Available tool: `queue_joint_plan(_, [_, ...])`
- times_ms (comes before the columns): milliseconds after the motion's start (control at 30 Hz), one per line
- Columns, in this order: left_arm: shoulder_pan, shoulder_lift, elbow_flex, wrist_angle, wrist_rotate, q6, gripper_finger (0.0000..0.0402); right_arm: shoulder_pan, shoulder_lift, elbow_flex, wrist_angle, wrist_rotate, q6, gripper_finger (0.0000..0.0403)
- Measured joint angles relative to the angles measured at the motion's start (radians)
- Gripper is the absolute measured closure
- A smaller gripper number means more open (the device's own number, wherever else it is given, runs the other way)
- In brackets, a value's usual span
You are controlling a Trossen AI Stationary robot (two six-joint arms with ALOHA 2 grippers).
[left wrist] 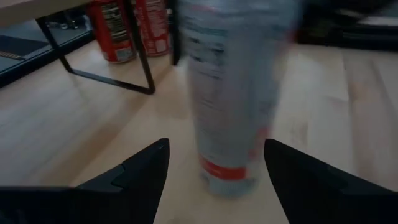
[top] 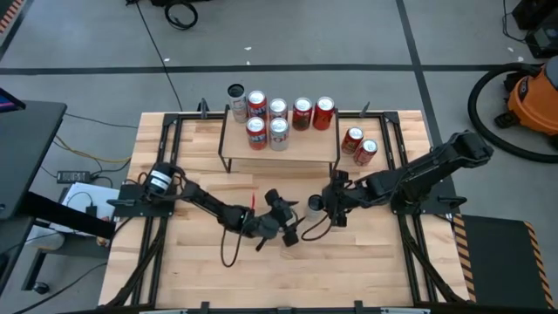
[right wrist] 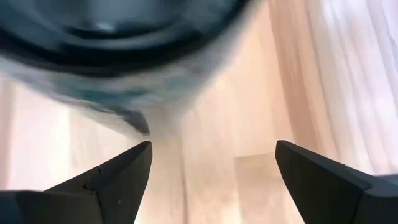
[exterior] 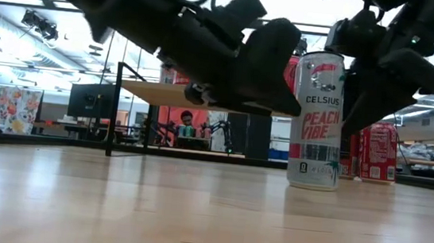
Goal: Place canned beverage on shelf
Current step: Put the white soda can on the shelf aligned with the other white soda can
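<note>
The light-wood worktop (top: 200,270) stands on a grey concrete floor (top: 288,44) crossed by dark seams. At the room's right side an orange shop vacuum (top: 534,98) sits with a black hose (top: 481,109) looped beside it. A black cable (top: 155,44) trails across the floor, and a coil of cable (top: 181,14) lies near the far edge. In the low view, long ceiling lights (exterior: 21,0) run overhead, a colourful poster (exterior: 9,108) hangs at the left, and a dark monitor (exterior: 90,100) stands on a distant desk.
</note>
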Motion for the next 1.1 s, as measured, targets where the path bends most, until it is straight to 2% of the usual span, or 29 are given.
queue_joint_plan(167, [-0.034, 0.0, 0.0, -0.039, -0.082, 0.014, 0.0127, -0.012, -0.013, 0.001, -0.029, -0.009, -0.006, 0.0051])
queue_joint_plan(233, [-0.03, 0.0, 0.0, -0.038, -0.085, 0.025, 0.0127, -0.009, -0.02, 0.006, -0.069, -0.028, 0.01, 0.0051])
queue_joint_plan(300, [-0.017, 0.0, 0.0, -0.039, -0.043, 0.023, 0.0127, -0.009, -0.027, 0.017, -0.097, -0.078, 0.034, 0.0051])
queue_joint_plan(400, [0.015, 0.0, 0.0, -0.033, 0.128, -0.006, 0.0127, -0.009, -0.028, 0.021, -0.104, -0.155, 0.06, 0.0051])
queue_joint_plan(467, [0.035, 0.0, 0.0, -0.031, 0.185, -0.023, 0.0127, -0.008, -0.028, 0.016, -0.096, -0.163, 0.065, 0.0051])
queue_joint_plan(633, [0.062, 0.0, 0.0, 0.018, 0.191, 0.066, 0.0116, -0.002, -0.028, 0.0, -0.062, -0.146, 0.068, 0.0051])
queue_joint_plan(833, [0.087, -0.002, 0.0, 0.033, 0.324, 0.079, 0.0085, 0.004, -0.028, -0.035, 0.006, -0.152, 0.067, 0.0051])
queue_joint_plan(1000, [0.084, -0.041, 0.0, 0.014, 0.333, 0.132, 0.0083, 0.004, -0.028, -0.088, 0.095, -0.163, 0.065, 0.0051])
queue_joint_plan(1100, [0.084, -0.097, 0.0, -0.035, 0.334, 0.137, 0.0083, 0.011, -0.027, -0.094, 0.09, -0.142, 0.068, 0.0051])
